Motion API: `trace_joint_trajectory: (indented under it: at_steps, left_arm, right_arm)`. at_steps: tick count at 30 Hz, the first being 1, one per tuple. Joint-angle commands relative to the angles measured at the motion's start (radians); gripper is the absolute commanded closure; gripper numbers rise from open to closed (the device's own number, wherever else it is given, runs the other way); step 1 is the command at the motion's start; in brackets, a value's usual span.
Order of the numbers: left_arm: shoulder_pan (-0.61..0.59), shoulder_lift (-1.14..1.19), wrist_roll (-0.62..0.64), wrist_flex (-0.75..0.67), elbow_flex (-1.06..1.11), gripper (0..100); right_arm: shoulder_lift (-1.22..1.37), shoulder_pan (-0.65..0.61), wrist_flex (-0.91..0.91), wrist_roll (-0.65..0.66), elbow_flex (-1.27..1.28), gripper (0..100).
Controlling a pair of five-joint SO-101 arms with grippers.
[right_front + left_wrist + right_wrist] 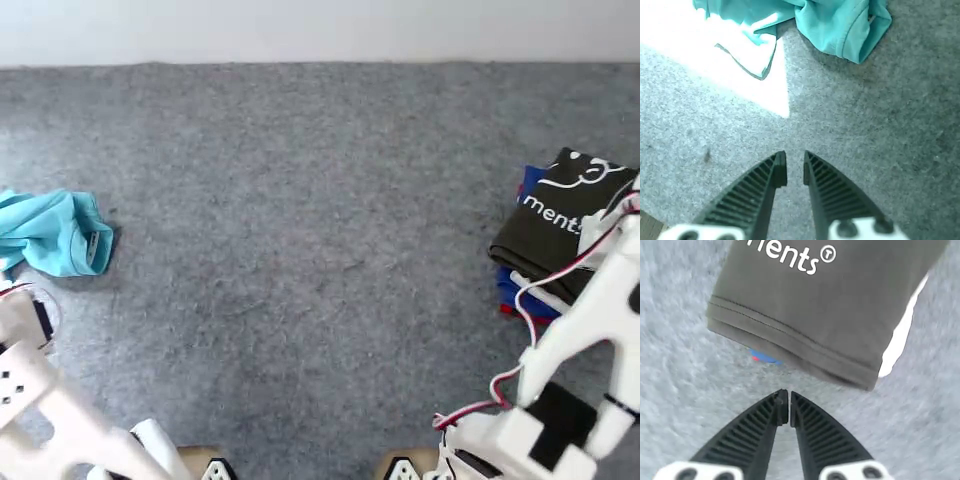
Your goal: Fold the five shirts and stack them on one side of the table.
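The crumpled turquoise shirt [55,232] is lying at the table's [320,250] nine o'clock, apparently awaiting folding. The left gripper [795,170], slightly parted and empty, is hovering near it. At three o'clock, the right gripper [784,402], closed on nothing, is hanging beside the olive-topped stack [560,225].

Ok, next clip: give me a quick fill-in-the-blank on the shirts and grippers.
1. The crumpled teal shirt lies nearer the ___ arm.
2. The dark lettered shirt lies on ___ of the stack.
3. The left gripper and right gripper both hold ___.
Missing words: left; top; nothing.
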Motion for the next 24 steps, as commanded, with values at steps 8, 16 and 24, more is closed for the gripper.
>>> trace_joint_trajectory:
  at_steps: [8,16,24]
  left_arm:
    - [0.233,0.026,-0.057,-0.199,0.013,86]
    - [0.235,0.439,-0.060,-0.186,-0.166,83]
    - [0.235,0.795,-0.063,-0.189,-0.509,75]
  right_arm:
    - [-0.269,-0.022,0.038,-0.080,0.173,99.0]
    - [-0.444,-0.021,0.038,-0.080,0.376,99.0]
    - [-0.628,-0.021,0.038,-0.078,0.499,99.0]
